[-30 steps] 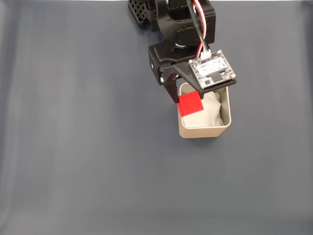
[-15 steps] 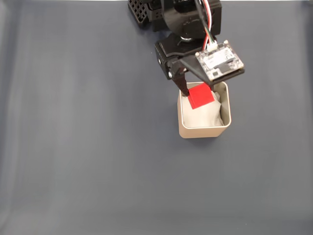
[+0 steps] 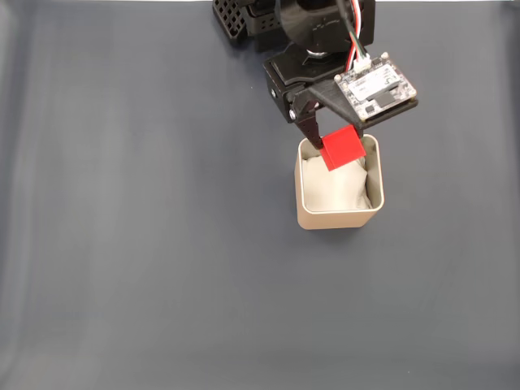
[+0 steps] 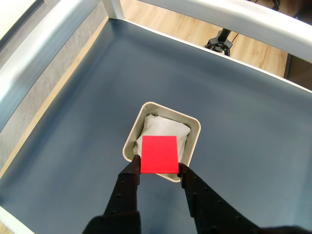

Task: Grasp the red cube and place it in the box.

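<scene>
The red cube (image 3: 342, 146) hangs above the far edge of the box (image 3: 336, 219), held between the black fingers of my gripper (image 3: 331, 146), which is shut on it. The box is beige, square with rounded corners, and lined with crumpled white paper (image 3: 333, 188). In the wrist view the red cube (image 4: 159, 154) sits between my two fingers (image 4: 130, 170) directly over the near rim of the box (image 4: 191, 146), covering part of the paper lining (image 4: 161, 129). My gripper (image 4: 159, 168) enters that view from the bottom edge.
The dark blue-grey table mat (image 3: 146, 227) spreads around the box. The arm's black base (image 3: 244, 20) stands at the top edge of the fixed view. A pale raised frame (image 4: 44, 44) borders the mat in the wrist view.
My gripper with the red cube has swung right and towards the arm base, from beside the box's left wall to above its far edge.
</scene>
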You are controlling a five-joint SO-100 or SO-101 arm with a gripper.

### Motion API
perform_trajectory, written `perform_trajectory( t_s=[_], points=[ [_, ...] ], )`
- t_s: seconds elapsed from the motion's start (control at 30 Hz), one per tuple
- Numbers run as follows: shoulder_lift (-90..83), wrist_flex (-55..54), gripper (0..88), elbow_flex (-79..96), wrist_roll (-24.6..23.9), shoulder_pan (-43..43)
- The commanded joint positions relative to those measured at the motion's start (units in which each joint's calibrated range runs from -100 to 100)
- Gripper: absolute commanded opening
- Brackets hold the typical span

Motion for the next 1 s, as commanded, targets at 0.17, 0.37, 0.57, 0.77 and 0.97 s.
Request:
perform_trajectory(
  t_s=[0.17, 0.37, 0.57, 0.77, 0.97],
  points=[
    [0.05, 0.27, 0.6, -5.08, -0.49, 0.24],
    [3.16, -0.63, 0.5, -7.63, -0.44, 1.3],
    [5.93, -1.21, 0.5, -10.09, -0.2, 2.3],
    [6.88, -1.54, 0.5, -10.27, -0.05, 3.01],
    [7.32, -1.7, 0.5, -10.18, 0.05, 3.36]
  ],
)
